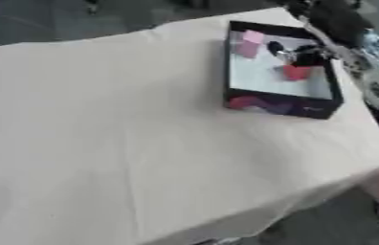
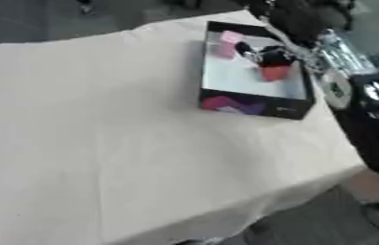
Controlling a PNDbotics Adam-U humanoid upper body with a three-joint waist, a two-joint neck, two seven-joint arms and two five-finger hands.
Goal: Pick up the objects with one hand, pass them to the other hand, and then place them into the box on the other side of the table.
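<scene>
A black box with a pale floor stands at the far right of the table. Inside it a pink block lies at the far left corner and a red object sits near the right wall. My right hand reaches out about level over the box from the upper right and is right above the red object, well clear of it. It does not hold the object. My left hand shows in neither view.
A cream cloth covers the table. My right arm, black with silver joints, runs along the table's right edge beside the box. The table's front right corner drops off to the floor.
</scene>
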